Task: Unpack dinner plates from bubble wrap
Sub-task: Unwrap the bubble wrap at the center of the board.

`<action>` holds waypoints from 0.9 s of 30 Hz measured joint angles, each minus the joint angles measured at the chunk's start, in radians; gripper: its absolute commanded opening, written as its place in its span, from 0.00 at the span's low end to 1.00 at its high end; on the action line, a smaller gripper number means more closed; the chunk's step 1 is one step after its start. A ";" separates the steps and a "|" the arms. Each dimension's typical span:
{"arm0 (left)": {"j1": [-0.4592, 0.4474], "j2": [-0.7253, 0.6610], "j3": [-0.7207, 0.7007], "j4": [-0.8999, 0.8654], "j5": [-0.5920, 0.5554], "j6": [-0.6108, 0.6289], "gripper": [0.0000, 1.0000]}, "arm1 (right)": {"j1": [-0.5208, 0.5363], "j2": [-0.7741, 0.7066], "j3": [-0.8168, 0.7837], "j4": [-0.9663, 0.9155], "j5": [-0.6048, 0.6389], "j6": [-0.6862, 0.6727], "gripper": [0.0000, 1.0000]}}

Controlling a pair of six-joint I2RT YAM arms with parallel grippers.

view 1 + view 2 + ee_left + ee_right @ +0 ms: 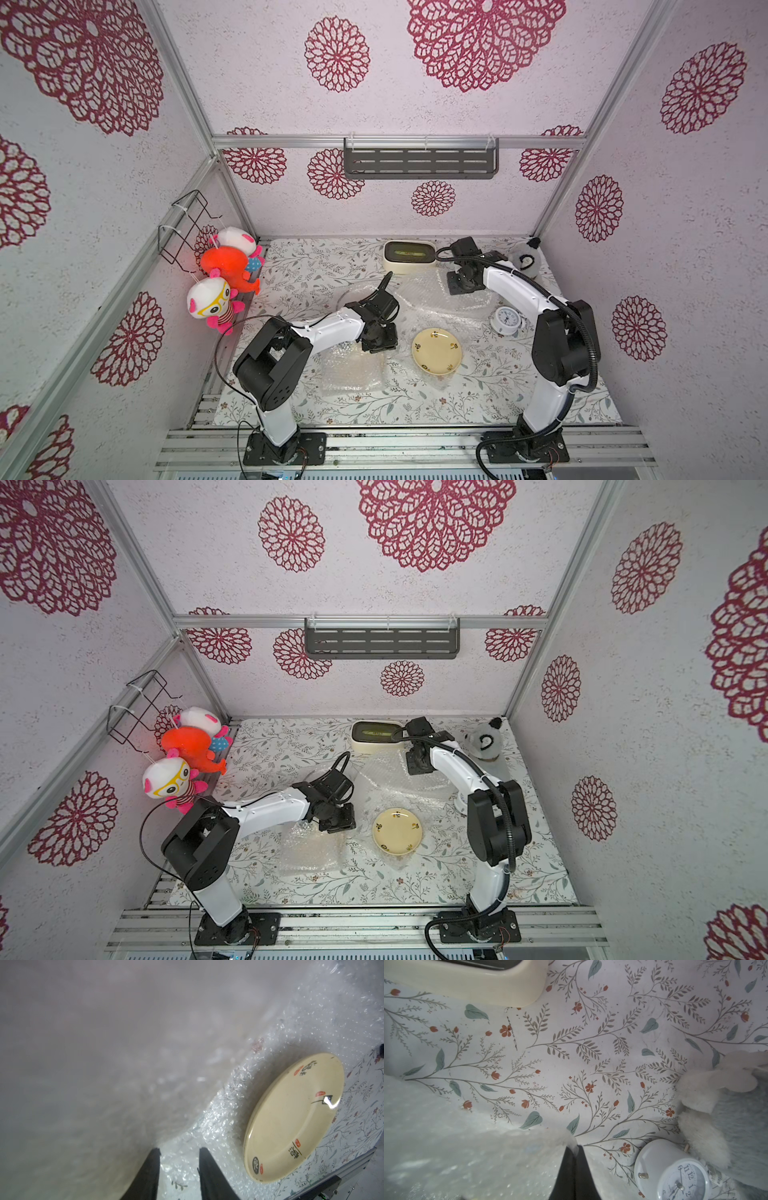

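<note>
Right end effector [574, 1148] clenches bubble wrap [446, 1157]; left end effector [179, 1152] stands released, dinner plate [436, 351] at its three o'clock.

This is a robot test cell dressed up as a home, not a real room. An aluminium frame [282, 142] carries panel walls [270, 62] papered with crimson flower medallions. The table [374, 409] has a leafy floral cover, and the left arm [328, 328] and right arm [511, 286] are bolted to rails [399, 442] at its front edge. Plush toys [226, 266] hang at its left edge by a wire rack [187, 224].
</note>
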 measured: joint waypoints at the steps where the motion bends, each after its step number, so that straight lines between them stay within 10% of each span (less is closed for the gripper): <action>1: 0.001 0.000 0.000 0.000 0.002 0.000 0.36 | -0.004 0.006 0.000 0.003 -0.002 0.000 0.00; 20: 0.014 -0.033 0.115 -0.069 0.030 0.015 0.47 | -0.040 0.097 0.007 0.035 -0.049 -0.018 0.00; 27: 0.021 -0.060 0.133 -0.085 0.030 0.016 0.49 | -0.047 0.102 0.007 0.044 -0.050 -0.025 0.21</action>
